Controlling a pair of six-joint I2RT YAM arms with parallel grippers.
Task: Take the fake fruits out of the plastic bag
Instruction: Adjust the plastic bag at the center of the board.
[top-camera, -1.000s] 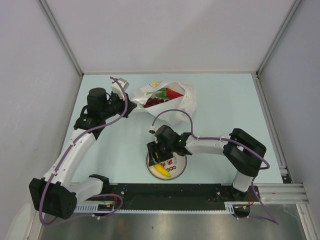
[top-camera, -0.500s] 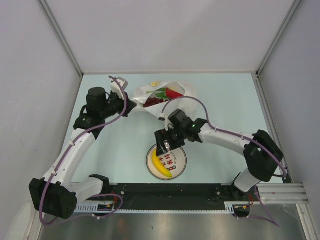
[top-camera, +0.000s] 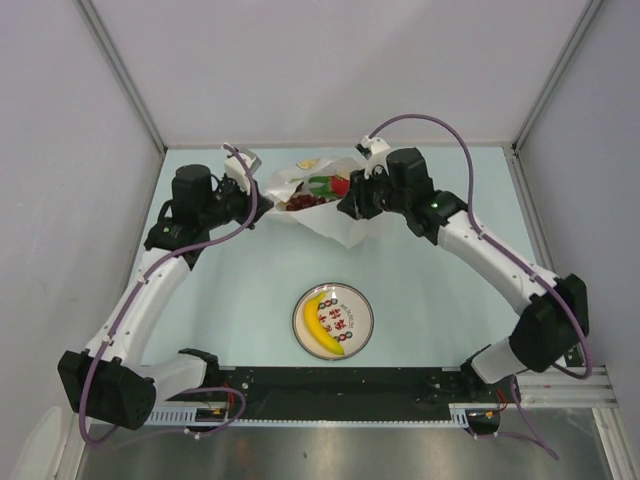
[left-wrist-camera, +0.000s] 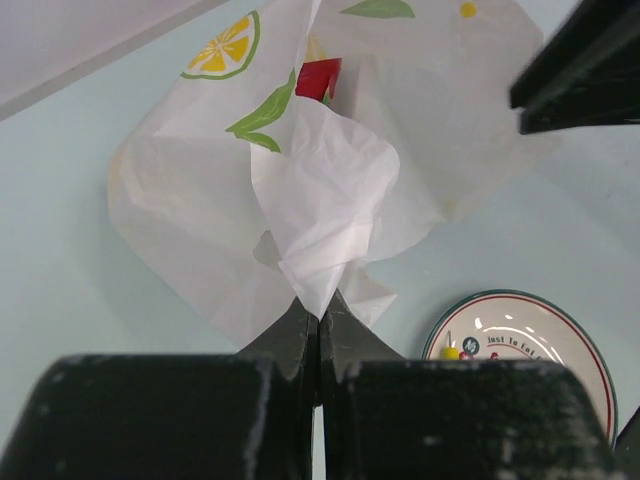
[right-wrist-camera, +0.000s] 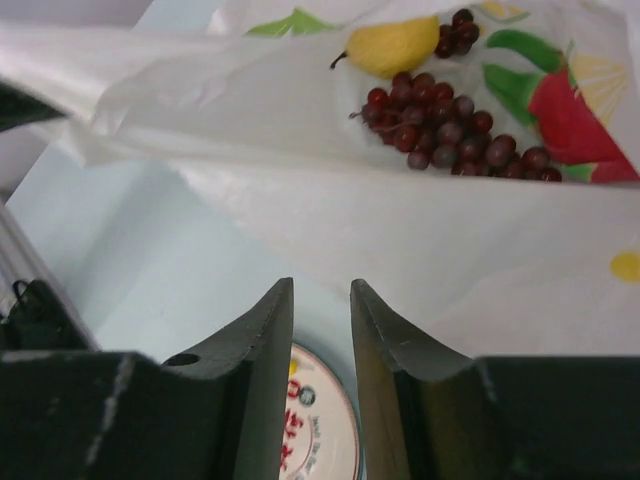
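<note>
The plastic bag (top-camera: 345, 222) lies at the far middle of the table, mouth open. My left gripper (top-camera: 258, 197) is shut on its left edge; in the left wrist view the gripper (left-wrist-camera: 320, 305) pinches a fold of the bag (left-wrist-camera: 330, 180). My right gripper (top-camera: 350, 200) hovers open and empty over the bag's mouth. In the right wrist view this gripper (right-wrist-camera: 320, 290) is just before the bag (right-wrist-camera: 420, 250), which holds the grapes (right-wrist-camera: 440, 125), the pear (right-wrist-camera: 395, 45) and the red fruit (right-wrist-camera: 570, 110). The banana (top-camera: 321, 325) lies on the plate (top-camera: 362, 312).
The plate stands near the front edge, between the two arm bases; it also shows in the left wrist view (left-wrist-camera: 535, 330) and the right wrist view (right-wrist-camera: 320, 430). Grey walls close in the table on the left, back and right.
My right gripper has left the banana on the plate and swung away and up to the bag's mouth. The left gripper has kept its hold on the bag.
</note>
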